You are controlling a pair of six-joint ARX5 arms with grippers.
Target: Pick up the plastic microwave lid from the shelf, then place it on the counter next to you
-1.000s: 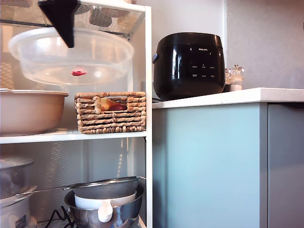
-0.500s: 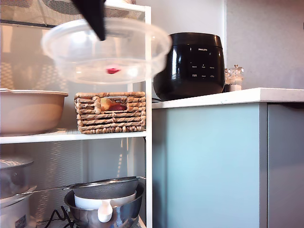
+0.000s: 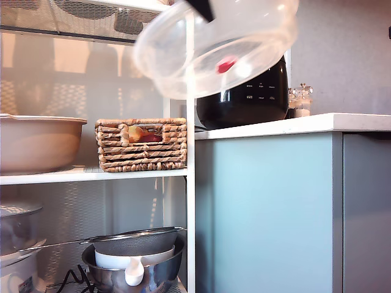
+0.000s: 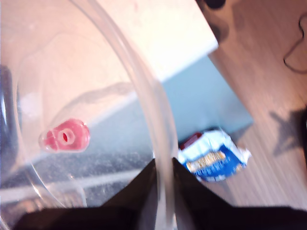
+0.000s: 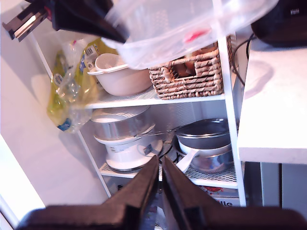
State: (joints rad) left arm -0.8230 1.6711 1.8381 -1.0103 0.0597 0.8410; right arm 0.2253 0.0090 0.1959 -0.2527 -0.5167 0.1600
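Note:
The plastic microwave lid (image 3: 220, 55) is a clear dome with a red centre spot. It hangs tilted in the air in front of the shelf's white post (image 3: 190, 183) and the black cooker, above the counter (image 3: 305, 124) edge. My first gripper (image 3: 200, 7) shows only as a black tip at the top of the exterior view. In the first wrist view my first gripper (image 4: 163, 191) is shut on the rim of the lid (image 4: 72, 96). My second gripper (image 5: 160, 187) is shut on nothing, away from the shelf (image 5: 144, 99), and its view takes in the lid (image 5: 182, 28).
A black rice cooker (image 3: 256, 91) and small glass jars (image 3: 301, 101) stand on the counter. The shelf holds a beige bowl (image 3: 36, 143) and a wicker basket (image 3: 142, 144), with a strainer over a metal bowl (image 3: 134, 256) below. A blue packet (image 4: 213, 155) lies on the wooden floor.
The lid has come out of the shelf, moving to the exterior view's right and upward, and now tilts in front of the cooker. The first gripper moved with it.

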